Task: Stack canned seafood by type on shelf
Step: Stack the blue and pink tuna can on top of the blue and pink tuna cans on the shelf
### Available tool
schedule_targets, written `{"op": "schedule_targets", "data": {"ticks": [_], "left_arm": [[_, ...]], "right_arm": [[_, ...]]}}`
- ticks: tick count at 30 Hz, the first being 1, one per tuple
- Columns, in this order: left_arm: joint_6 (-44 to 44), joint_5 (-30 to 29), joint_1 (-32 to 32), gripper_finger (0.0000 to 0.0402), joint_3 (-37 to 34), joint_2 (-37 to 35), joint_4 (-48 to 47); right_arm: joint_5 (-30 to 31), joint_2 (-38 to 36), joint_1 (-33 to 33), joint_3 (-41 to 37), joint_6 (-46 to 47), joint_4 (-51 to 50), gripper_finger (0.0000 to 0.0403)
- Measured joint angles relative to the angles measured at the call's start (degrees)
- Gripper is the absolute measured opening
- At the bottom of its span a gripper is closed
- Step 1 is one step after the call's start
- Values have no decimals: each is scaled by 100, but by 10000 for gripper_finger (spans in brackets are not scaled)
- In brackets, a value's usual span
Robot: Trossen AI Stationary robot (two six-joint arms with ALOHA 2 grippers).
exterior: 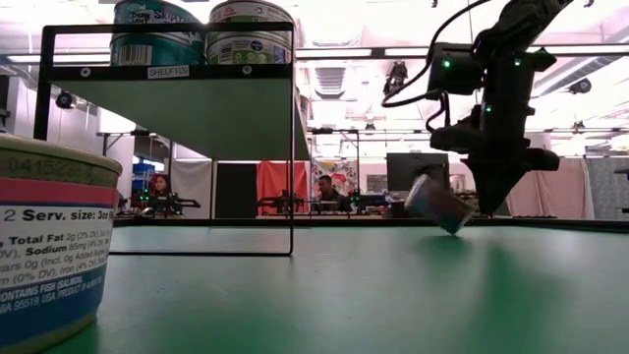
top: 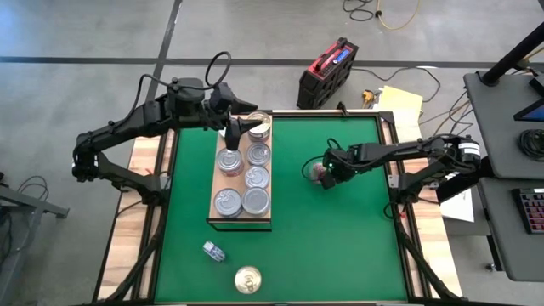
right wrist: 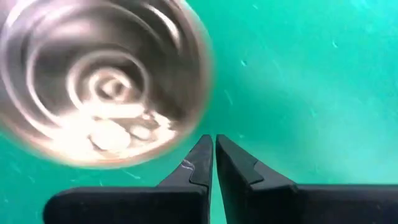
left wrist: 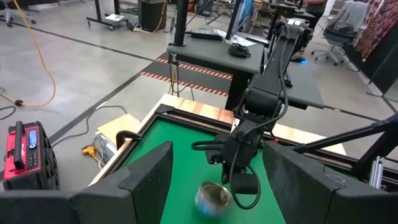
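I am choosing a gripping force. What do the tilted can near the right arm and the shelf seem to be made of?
Tilted can: probably metal; its shiny end shows concentric rings and glare. Shelf: apparently pale unpainted wood on a thin dark frame.

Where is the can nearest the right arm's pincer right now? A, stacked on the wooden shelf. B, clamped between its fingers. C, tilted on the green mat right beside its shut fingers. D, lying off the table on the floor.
C: the right wrist view shows the right pincer shut with nothing between its fingers, and the can sits beside them on the green mat; the low view shows it tilted.
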Motion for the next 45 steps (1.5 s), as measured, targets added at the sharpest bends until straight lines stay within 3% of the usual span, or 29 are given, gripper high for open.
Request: {"op": "schedule_targets", "data": {"ticks": [8, 17, 24, 45], "left_arm": [[110, -4, 7, 232, 0, 0, 33], [213, 0, 7, 232, 0, -2, 35], [244, 4, 6, 232, 0, -2, 33], [298, 46, 4, 232, 0, -9, 29]], "right_arm": [[44, -227, 44, 18, 120, 39, 12], [94, -107, -98, 32, 65, 1459, 12], [23, 153, -69, 22, 212, 1438, 12], [150, -126, 199, -127, 629, 870, 12]]}}
